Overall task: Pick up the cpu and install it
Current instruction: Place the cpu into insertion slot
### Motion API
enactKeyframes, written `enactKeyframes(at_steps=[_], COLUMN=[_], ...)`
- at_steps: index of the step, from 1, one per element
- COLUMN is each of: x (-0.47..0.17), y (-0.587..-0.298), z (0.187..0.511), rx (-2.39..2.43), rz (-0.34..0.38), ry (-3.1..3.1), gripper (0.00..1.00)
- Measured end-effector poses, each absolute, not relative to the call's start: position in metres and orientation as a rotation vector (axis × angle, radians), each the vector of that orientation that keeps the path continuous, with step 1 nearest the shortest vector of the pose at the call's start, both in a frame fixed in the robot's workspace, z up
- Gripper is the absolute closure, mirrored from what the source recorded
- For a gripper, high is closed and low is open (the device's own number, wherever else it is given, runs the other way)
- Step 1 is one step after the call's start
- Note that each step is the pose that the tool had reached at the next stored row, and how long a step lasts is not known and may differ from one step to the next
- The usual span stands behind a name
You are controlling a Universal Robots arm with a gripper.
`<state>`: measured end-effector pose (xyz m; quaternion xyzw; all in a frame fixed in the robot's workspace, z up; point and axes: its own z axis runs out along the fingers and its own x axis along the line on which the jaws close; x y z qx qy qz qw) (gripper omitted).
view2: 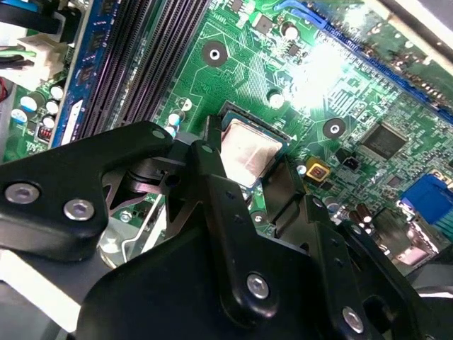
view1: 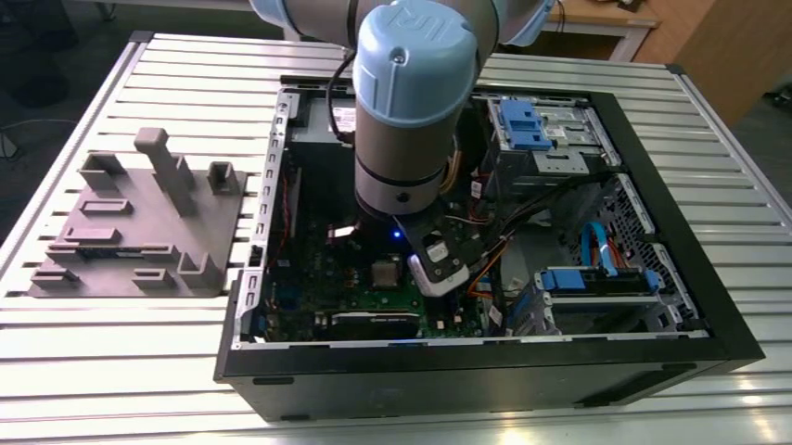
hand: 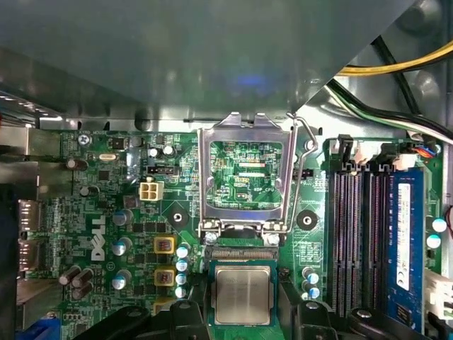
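The cpu (hand: 243,294) is a small square chip with a silvery metal top, and it lies flat in the motherboard socket (view2: 249,150). In the exterior view it shows as a grey square (view1: 386,272) on the green board. My gripper (view2: 248,166) is down at it, closed on its edges. One black finger (view2: 209,152) stands beside one edge of the chip and the other finger (view2: 283,188) beside the opposite edge. The socket's silver bracket (hand: 244,177) is swung up and stands open just past the chip.
The black PC case (view1: 495,371) lies open on a slatted metal table (view1: 124,371). Memory slots (hand: 361,234), capacitors and cables (hand: 396,67) crowd around the socket. Blue drive cages (view1: 594,278) sit at the exterior view's right. A grey parts fixture (view1: 136,222) stands on the table at its left.
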<state>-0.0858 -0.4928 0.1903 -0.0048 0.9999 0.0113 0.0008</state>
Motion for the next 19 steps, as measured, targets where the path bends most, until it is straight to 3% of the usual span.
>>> enactKeyframes(at_steps=[10,12,13,19], x=[-0.0858,-0.0858,-0.0858,-0.0858], y=[-0.4928,-0.4928,-0.4928,-0.4928], z=[0.189,0.1889,0.1889,0.1898], rx=[-0.015,-0.015,-0.015,-0.015], rz=[0.036,0.036,0.036,0.035], ry=[3.14,3.14,3.14,3.14], gripper=[0.53,0.51,0.45,0.45])
